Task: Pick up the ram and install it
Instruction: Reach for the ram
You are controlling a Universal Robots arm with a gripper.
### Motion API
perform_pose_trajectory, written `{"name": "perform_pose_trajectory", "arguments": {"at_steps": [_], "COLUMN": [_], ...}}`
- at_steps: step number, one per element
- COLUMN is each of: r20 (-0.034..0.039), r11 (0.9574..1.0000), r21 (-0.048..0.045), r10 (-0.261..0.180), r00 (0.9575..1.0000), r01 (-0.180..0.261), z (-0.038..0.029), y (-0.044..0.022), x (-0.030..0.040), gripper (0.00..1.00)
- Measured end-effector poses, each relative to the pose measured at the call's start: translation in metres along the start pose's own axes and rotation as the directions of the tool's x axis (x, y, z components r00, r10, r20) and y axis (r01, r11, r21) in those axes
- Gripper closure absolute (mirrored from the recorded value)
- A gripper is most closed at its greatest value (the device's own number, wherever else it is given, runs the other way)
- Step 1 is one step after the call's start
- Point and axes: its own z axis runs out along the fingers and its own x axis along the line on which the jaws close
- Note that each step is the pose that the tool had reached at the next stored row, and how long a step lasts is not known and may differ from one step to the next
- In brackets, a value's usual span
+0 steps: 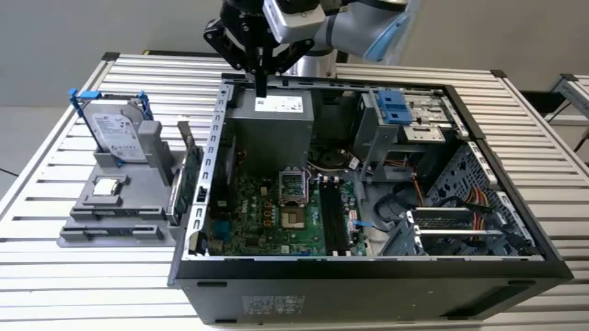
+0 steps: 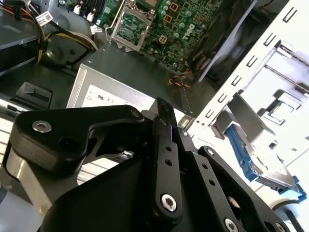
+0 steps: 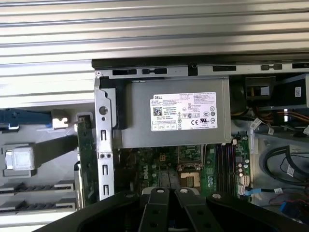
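Slatted aluminium table (image 1: 55, 276), ribbed. Open black steel tower case (image 1: 368, 283) mid-table, green motherboard (image 1: 267, 221) exposed. Expansion card stands on edge just outside the case wall, exterior view's left. Gripper (image 1: 261, 91) over the case's far edge, fingers pressed together, empty.

Site type: robotics laboratory or test cell for computer assembly. The evidence is as follows. The worktop (image 1: 515, 117) is built of ribbed aluminium profile slats. A second slatted surface (image 1: 575, 89) of the same kind stands at the exterior view's right. An opened desktop computer case (image 1: 368, 289) lies on its side on the worktop, with its motherboard (image 1: 267, 221) and power supply (image 1: 272, 127) exposed. Beside it, at the exterior view's left, a grey fixture (image 1: 120, 214) presents parts upright in slots (a hard drive (image 1: 115, 134) among them). My arm (image 1: 363, 27) and end effector (image 1: 262, 91) hang over the case. The surroundings are plain grey.
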Motion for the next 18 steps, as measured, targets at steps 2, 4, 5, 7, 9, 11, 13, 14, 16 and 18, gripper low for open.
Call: {"name": "perform_pose_trajectory", "arguments": {"at_steps": [2, 4, 5, 7, 9, 11, 13, 14, 16, 18], "r20": [0.0001, 0.0, 0.0, 0.0, -0.0001, 0.0, 0.0, -0.0001, 0.0, -0.0001], "r11": [1.0, 1.0, 1.0, 1.0, 1.0, 1.0, 1.0, 1.0, 1.0, 1.0], "r21": [0.0, 0.0001, 0.0001, -0.0001, 0.0001, 0.0, 0.0, 0.0001, 0.0001, 0.0001], "r10": [0.0, 0.0, 0.0, 0.0, 0.0, 0.0, 0.0, 0.0, 0.0, 0.0], "r00": [1.0, 1.0, 1.0, 1.0, 1.0, 1.0, 1.0, 1.0, 1.0, 1.0], "r01": [0.0, 0.0, 0.0, 0.0, 0.0, 0.0, 0.0, 0.0, 0.0, 0.0], "z": [-0.0001, -0.0002, -0.0002, -0.0002, -0.0003, -0.0003, -0.0004, -0.0004, -0.0005, -0.0006], "y": [-0.0009, -0.002, -0.0024, -0.0032, -0.0042, -0.005, -0.0058, -0.0063, -0.0074, -0.0083], "x": [0.001, 0.0013, 0.0019, 0.003, 0.0033, 0.0038, 0.0043, 0.0044, 0.005, 0.0058], "gripper": [1.0, 1.0, 1.0, 1.0, 1.0, 1.0, 1.0, 1.0, 1.0, 1.0]}}
